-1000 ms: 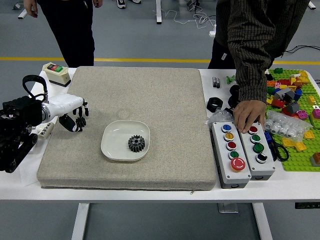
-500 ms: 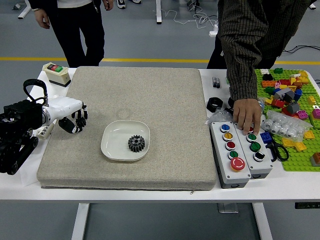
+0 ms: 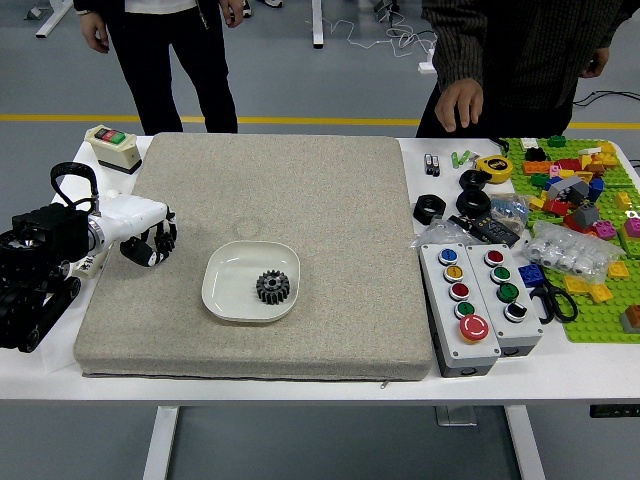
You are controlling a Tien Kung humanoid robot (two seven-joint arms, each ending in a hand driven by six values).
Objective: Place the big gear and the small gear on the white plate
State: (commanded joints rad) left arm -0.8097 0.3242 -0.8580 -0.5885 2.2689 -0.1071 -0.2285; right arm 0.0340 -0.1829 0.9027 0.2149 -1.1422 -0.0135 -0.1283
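My left hand (image 3: 150,242) is low over the left part of the beige mat, to the left of the white plate and apart from it. Whether it holds anything is hidden. The white plate (image 3: 226,296) lies on the mat near the middle. One black gear (image 3: 273,287) rests inside it, on the right side. I cannot tell whether this is the big or the small one, and no second gear can be made out. My right arm is out of view.
Two button boxes (image 3: 458,345) stand right of the mat (image 3: 340,230), with black rings, a yellow tape measure (image 3: 494,168) and scissors nearby. Toy bricks cover a green board at far right. A switch box (image 3: 113,148) is at the back left. Two people stand at the far side.
The right-hand person's hand has lifted off the button boxes and drawn back; the right box has shifted slightly left. The left-hand person has moved right. My left hand has barely moved.
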